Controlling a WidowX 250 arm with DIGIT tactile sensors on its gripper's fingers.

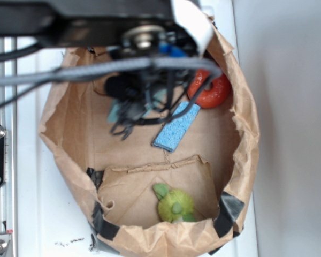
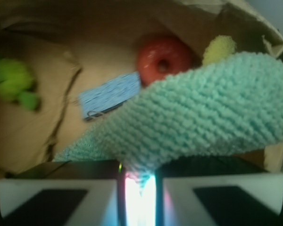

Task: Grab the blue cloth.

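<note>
The blue sponge [image 1: 176, 127] [image 2: 111, 94] lies flat and free on the floor of the brown paper bag [image 1: 245, 134], just in front of the red ring [image 1: 211, 91] [image 2: 162, 59]. My gripper [image 2: 140, 178] is on the blue cloth. The jaws are closed to a narrow gap on a corner of this pale teal-green terry cloth [image 2: 203, 113], which hangs lifted and fills much of the wrist view. In the exterior view the gripper [image 1: 132, 104] is a dark mass under the arm and cables, left of the blue sponge, with a bit of the teal cloth [image 1: 114, 113] showing beside it.
A green plush toy [image 1: 175, 204] [image 2: 12, 80] sits on a folded cardboard flap at the bag's near end. A yellow sponge-like thing [image 2: 220, 47] lies behind the ring. The bag's crumpled walls stand all round. A metal rail [image 1: 1, 160] runs at the left.
</note>
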